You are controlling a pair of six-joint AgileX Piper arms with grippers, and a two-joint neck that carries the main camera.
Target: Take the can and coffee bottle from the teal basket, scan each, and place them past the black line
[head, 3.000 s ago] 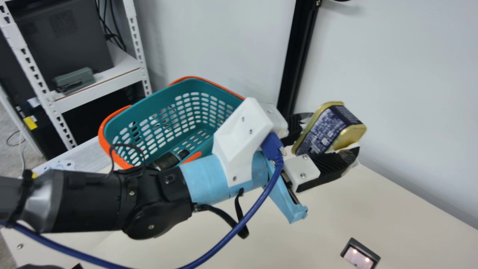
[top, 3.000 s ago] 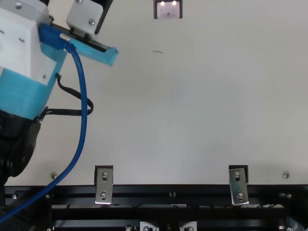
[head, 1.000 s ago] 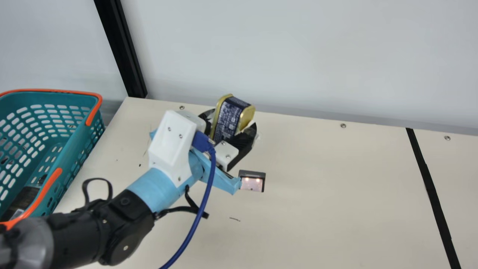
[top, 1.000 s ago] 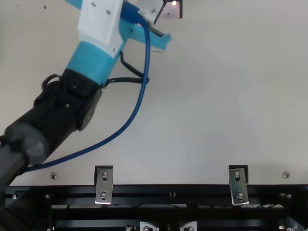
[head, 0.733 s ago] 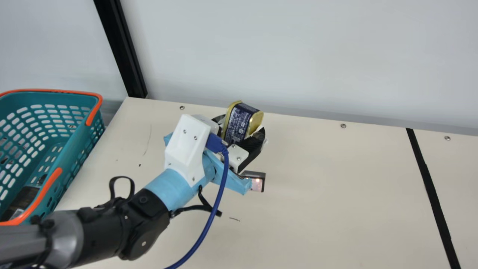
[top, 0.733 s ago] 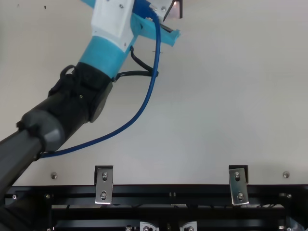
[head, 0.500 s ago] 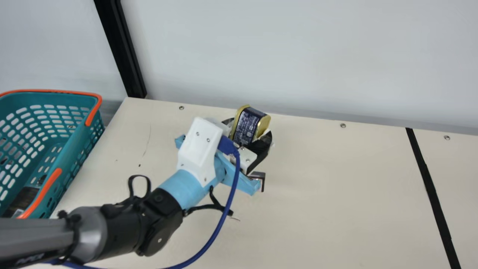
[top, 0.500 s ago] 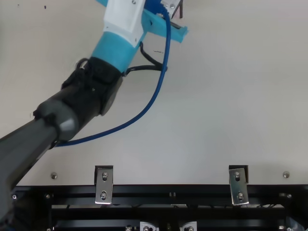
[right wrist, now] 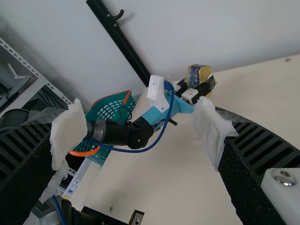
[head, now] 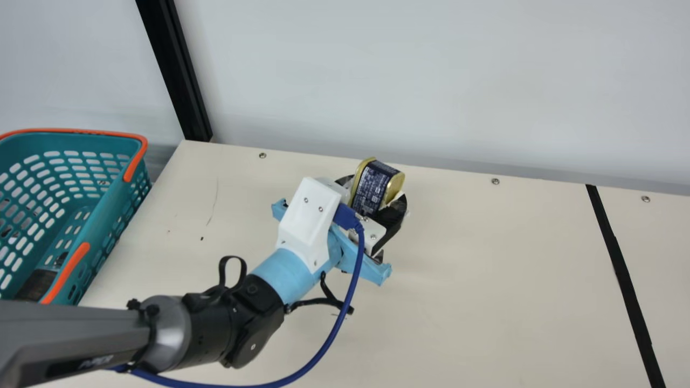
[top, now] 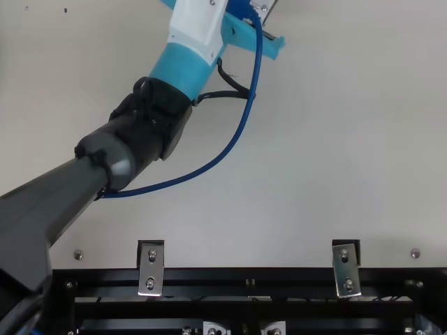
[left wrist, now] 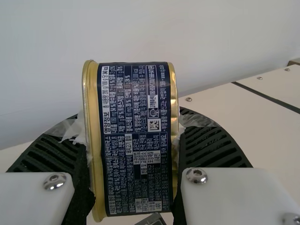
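The left gripper (head: 376, 189) is clamped on the can (left wrist: 136, 140), holding it above the surface (head: 485, 296). To that gripper's left, the teal basket (head: 116, 215) holds the coffee bottle (head: 38, 284); well apart to its right runs the black line (head: 617, 258). The right gripper's (right wrist: 140, 133) fingers stand apart.

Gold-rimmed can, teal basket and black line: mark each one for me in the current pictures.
Gold-rimmed can (left wrist: 136, 140): left wrist view, on its dark blue printed label.
Teal basket (head: 59, 141): main view, on the solid band atop its far wall.
Black line (head: 624, 277): main view, about midway along it.
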